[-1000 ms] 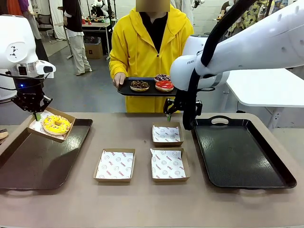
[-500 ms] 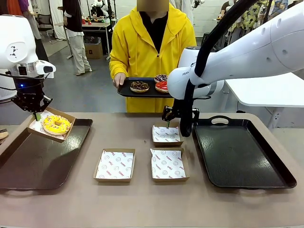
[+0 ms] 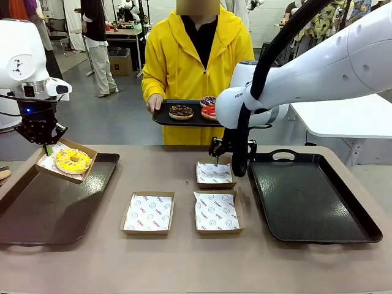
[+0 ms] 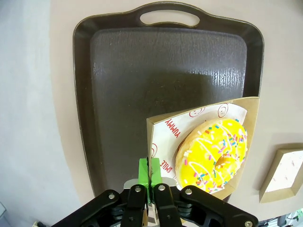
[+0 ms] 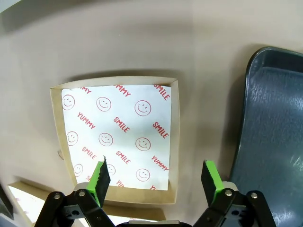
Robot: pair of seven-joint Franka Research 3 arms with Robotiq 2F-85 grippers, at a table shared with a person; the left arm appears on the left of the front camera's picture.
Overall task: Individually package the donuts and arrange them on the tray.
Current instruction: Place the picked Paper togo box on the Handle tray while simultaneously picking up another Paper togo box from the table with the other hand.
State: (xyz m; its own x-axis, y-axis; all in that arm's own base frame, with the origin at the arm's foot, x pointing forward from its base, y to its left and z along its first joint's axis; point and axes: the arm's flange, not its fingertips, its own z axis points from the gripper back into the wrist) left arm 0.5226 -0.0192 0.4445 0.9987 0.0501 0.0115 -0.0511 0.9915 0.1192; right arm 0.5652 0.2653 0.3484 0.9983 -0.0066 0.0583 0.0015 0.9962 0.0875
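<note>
While the left gripper (image 3: 46,149) hasn't moved, the right gripper (image 3: 216,160) has dropped slightly, straight down, to just above the far square brown cardboard box lined with printed white paper (image 3: 215,174).

Right gripper (image 5: 156,172): fingers wide apart, nothing between them. They straddle that box's side wall (image 5: 174,142), one finger over the paper and the other over bare table between the box and the large dark right-hand tray (image 5: 274,118). We read this as lining up to pinch the wall, not a donut pick.

Left gripper (image 4: 149,170): pads clamped tight on the wall of a second brown cardboard box (image 4: 156,137), with the yellow-iced sprinkled ring donut (image 4: 213,153) inside it, just beside the fingers. That box hangs tilted with the large dark left-hand tray (image 4: 118,71) right beneath it.

The chocolate sprinkled donut (image 3: 180,111), glossy red donut (image 3: 210,111) and dark purple donut (image 3: 208,100) are beyond and above the right gripper, on the serving tray held by the person's hand (image 3: 154,101). Two more empty lined boxes (image 3: 148,212) (image 3: 218,211) lie nearer us than the right gripper.

Our take: one of four is boxed but not yet set down, and three are still unpackaged.
</note>
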